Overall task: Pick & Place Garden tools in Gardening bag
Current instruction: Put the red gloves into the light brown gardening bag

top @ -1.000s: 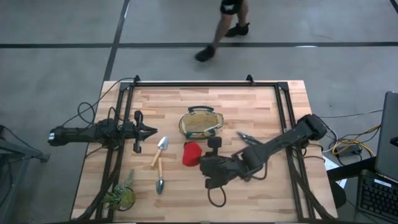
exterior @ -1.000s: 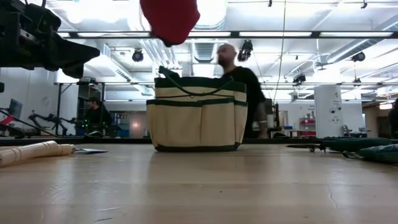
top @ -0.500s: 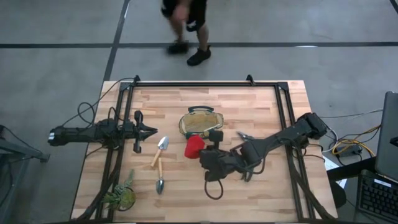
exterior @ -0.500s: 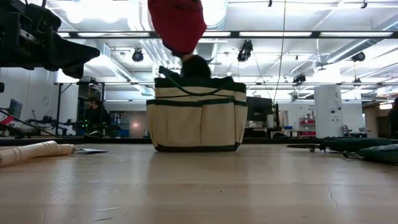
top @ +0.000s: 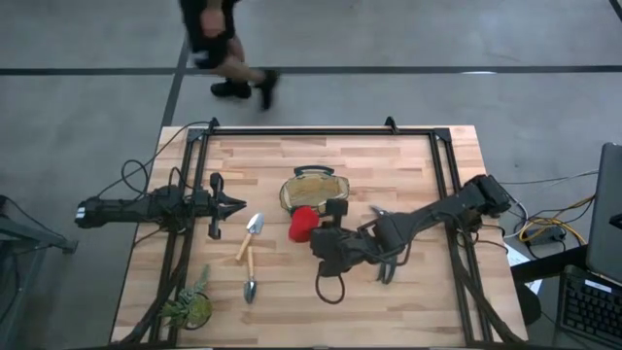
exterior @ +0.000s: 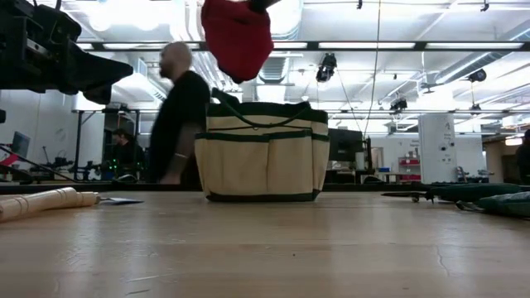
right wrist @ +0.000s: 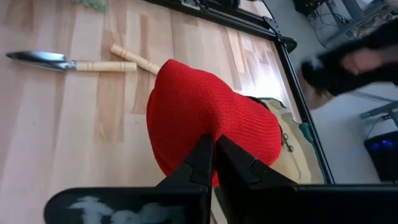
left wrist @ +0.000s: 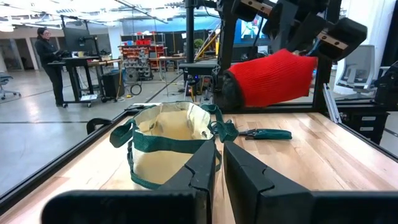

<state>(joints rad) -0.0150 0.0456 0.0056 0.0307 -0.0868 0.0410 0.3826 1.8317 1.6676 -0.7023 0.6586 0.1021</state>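
Note:
A red knitted item (top: 303, 224) hangs in the air by the near rim of the olive-tan gardening bag (top: 313, 192), with my right gripper (right wrist: 213, 152) shut on it. In the low view the red item (exterior: 238, 37) is above the bag's top (exterior: 263, 153). The bag stands upright on its base at the table's middle. Two wooden-handled trowels (top: 251, 233) (top: 250, 282) lie flat left of it. Dark pruning shears (left wrist: 264, 133) lie right of the bag. My left gripper (top: 238, 206) waits shut and level at the table's left. My right gripper pinches the red knitted item between its two fingers at the cloth's near edge (right wrist: 208, 134). The fingers slant down from the table's near right side. The item is lifted clear of the table and bulges out ahead of the fingertips.
A green leafy plant (top: 190, 306) lies at the near left corner. A black frame (top: 301, 131) runs round the table's far and side edges. A cable loop (top: 328, 290) hangs under the right arm. A person (top: 219, 49) walks on the floor beyond the far edge.
My right gripper has carried the red item a short way toward the table's far edge, up to the bag's near rim, still shut on it and clear of the table. The person beyond the table has walked from right to left.

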